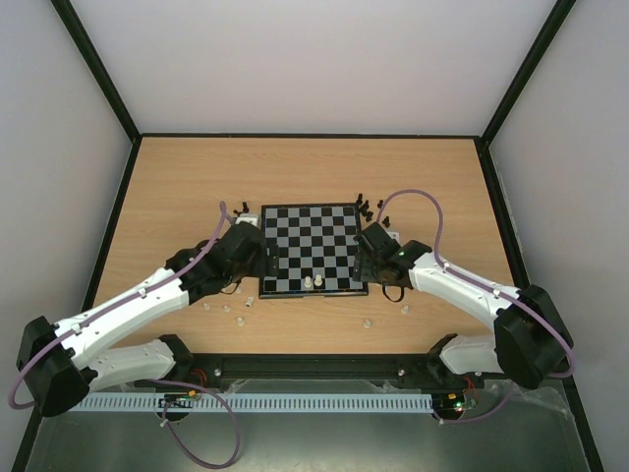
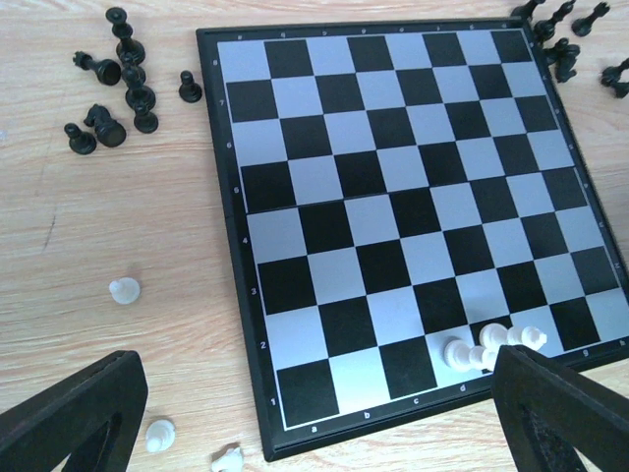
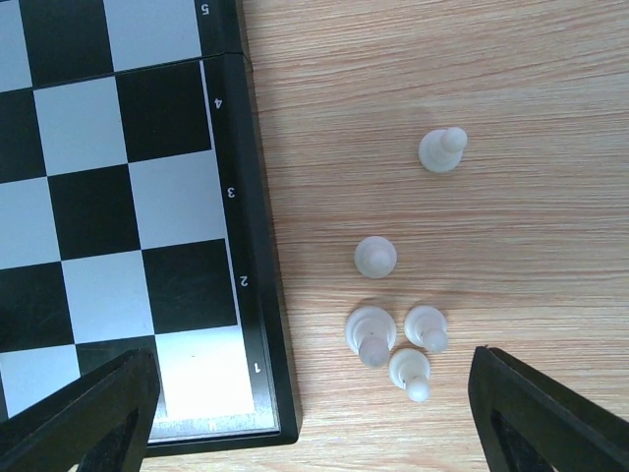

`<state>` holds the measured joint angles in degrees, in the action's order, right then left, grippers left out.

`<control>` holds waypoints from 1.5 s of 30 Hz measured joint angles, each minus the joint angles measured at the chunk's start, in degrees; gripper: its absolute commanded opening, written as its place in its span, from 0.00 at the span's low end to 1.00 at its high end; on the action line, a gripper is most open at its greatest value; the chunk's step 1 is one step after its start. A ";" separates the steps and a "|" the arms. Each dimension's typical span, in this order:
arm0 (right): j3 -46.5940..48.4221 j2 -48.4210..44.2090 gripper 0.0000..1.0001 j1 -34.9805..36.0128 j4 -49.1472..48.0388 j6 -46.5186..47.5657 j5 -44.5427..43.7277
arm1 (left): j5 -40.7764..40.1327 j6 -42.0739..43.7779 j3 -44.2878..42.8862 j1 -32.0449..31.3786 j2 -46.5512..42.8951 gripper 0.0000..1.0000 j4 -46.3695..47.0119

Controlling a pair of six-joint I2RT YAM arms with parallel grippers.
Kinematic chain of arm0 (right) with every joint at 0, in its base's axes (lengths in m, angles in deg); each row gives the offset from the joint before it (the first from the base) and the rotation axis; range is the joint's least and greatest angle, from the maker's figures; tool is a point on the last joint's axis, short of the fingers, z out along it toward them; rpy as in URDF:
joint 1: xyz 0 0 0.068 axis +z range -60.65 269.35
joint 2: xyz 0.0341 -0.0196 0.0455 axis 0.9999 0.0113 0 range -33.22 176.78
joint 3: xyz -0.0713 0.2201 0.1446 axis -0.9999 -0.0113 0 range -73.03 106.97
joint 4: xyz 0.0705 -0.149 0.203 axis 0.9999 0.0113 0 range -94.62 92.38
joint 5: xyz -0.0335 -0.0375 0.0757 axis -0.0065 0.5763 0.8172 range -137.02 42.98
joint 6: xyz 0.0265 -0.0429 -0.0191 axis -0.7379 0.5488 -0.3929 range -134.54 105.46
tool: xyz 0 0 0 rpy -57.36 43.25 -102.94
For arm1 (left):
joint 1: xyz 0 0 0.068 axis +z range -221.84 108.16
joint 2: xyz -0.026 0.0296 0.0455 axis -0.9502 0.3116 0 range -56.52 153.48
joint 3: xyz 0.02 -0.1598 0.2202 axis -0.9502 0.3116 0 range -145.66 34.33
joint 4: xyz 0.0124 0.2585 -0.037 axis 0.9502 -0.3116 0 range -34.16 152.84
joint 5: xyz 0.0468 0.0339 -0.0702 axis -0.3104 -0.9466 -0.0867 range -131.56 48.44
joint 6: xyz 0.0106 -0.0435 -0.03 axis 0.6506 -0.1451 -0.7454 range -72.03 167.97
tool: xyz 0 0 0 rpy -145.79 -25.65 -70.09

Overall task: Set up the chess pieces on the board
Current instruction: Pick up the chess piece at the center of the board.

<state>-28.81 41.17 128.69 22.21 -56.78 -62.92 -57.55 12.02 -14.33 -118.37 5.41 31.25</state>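
**A:** Progress check. You have the flat square chessboard with black and pale grey checks and a thin black border [image 1: 313, 236] lying on the light wood-grain table [image 1: 197, 177]. Only a small cluster of cream-white chess pieces [image 2: 491, 346] is on the board, about the middle of its near edge. Every other square is bare.

**B:** Confirmed. Treat the task as barely started. The small black chess pieces [image 2: 118, 88] lie on the table in two loose groups, one just off each far corner of the board. Some appear tipped over, and none is on the board. The loose cream-white pieces [image 3: 374, 257] lie on the table too: five beside the board's near right corner and at least three off its near left corner.

**A:** End effector state?

**B:** The left gripper [image 2: 314, 369] hangs at the board's left edge with its jaws spread wide, holding and touching nothing. The right gripper [image 3: 313, 364] hangs beside the board's near right corner, above the five loose pieces. Its jaws are equally wide and empty. You cannot tell from these views which piece either arm is set for.
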 measured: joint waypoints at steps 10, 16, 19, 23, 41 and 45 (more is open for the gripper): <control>0.02 0.09 0.73 0.00 -0.17 1.18 0.04 | 0.44 -0.02 1.86 1.25 -0.02 0.99 1.22; 0.00 0.70 0.65 -0.02 -0.68 1.55 0.11 | 0.85 0.00 2.23 1.40 0.07 0.99 1.55; 0.00 0.74 0.60 -0.02 -1.60 1.92 0.35 | 0.94 -0.02 2.29 1.57 0.24 0.99 1.77; -0.02 1.25 0.55 -0.02 -2.16 2.19 0.50 | 1.01 -0.02 3.02 1.57 0.33 0.99 2.10; -2.95 2.16 0.44 -0.02 -2.71 0.20 1.40 | 2.64 0.20 3.19 1.62 2.91 0.99 2.82; -3.06 2.16 0.40 -0.02 -2.71 -0.39 1.31 | 2.75 0.55 3.19 1.62 2.91 0.99 3.15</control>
<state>-31.87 43.34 128.66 19.50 -57.17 -61.61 -54.79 12.57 -11.14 -116.75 8.32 34.40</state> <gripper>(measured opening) 0.426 0.991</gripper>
